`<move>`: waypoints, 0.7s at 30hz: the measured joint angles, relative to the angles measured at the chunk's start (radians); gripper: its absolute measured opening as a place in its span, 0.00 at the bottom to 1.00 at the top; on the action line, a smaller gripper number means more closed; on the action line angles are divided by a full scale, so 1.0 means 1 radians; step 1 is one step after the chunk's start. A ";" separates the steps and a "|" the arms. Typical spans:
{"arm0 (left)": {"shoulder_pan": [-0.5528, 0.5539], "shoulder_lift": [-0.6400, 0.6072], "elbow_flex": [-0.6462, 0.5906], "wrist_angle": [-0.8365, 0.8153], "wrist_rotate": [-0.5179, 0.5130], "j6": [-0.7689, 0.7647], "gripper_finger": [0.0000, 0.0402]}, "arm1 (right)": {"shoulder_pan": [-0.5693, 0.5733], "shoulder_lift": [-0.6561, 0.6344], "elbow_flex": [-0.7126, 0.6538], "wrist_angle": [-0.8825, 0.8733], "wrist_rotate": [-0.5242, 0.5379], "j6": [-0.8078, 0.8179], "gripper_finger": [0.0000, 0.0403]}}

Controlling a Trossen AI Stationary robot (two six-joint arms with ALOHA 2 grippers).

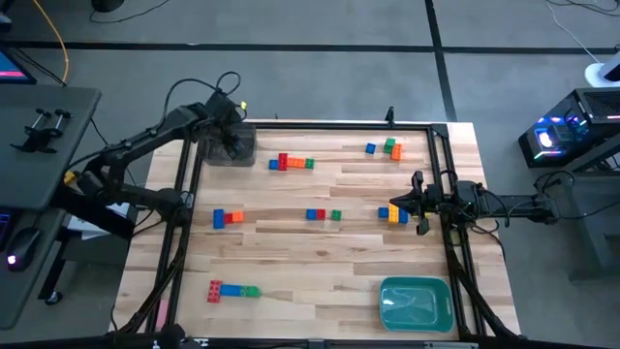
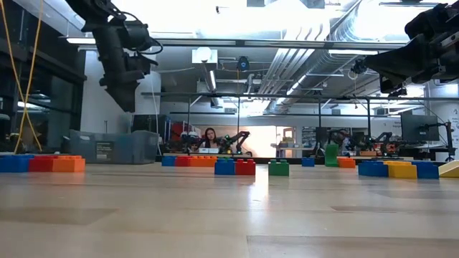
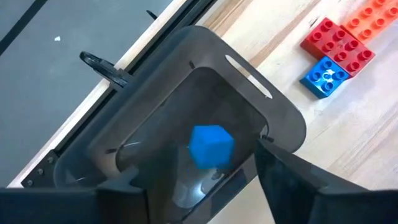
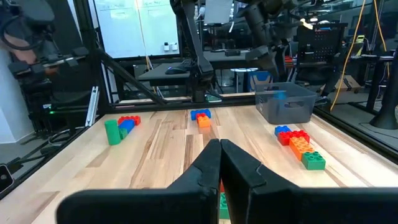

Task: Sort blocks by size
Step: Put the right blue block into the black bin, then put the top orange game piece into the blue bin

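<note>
Workshop floor and equipment racks surround a pale wooden desk (image 1: 291,242) fenced by a dark frame, with a person seated far off in the room behind. On the desk stand two bins: a grey bin (image 1: 229,147) at the far left corner and a teal bin (image 1: 417,302) at the near right. Blocks lie in small clusters across the boards: a red-orange-green row (image 1: 291,163) beside the grey bin, a blue-and-orange pair (image 1: 228,218), a red-blue-green row (image 1: 232,290) near the front, a blue-and-green group (image 1: 323,214) mid-desk, and another cluster (image 1: 386,147) toward the far right.

The left gripper (image 3: 199,186) hangs over the grey bin with its jaws released; a small blue cube (image 3: 211,145) shows between and beyond them, inside the bin's outline, apparently dropping or just landed. The right gripper (image 4: 219,163) waits with its jaws clenched and empty high above a yellow-and-blue cluster (image 1: 395,214) at the right edge.

The risk is a bounce: a light cube let go from height could hop off the bin's wall and out onto the desk.
</note>
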 joint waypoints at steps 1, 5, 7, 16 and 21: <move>0.000 0.000 0.000 0.000 0.000 0.000 0.52 | 0.000 0.000 0.000 0.000 0.000 0.000 0.01; -0.011 0.000 0.003 -0.010 0.020 -0.002 0.55 | 0.000 0.000 0.000 0.000 0.000 0.000 0.01; -0.024 0.000 0.020 -0.026 0.091 -0.016 0.56 | 0.000 0.000 0.000 0.000 0.000 0.000 0.01; -0.361 -0.045 0.079 -0.132 0.332 0.002 0.55 | 0.000 0.000 0.000 0.000 0.000 0.000 0.01; -0.660 -0.047 0.044 -0.278 0.165 0.028 0.55 | 0.000 0.000 0.000 0.000 0.000 0.000 0.01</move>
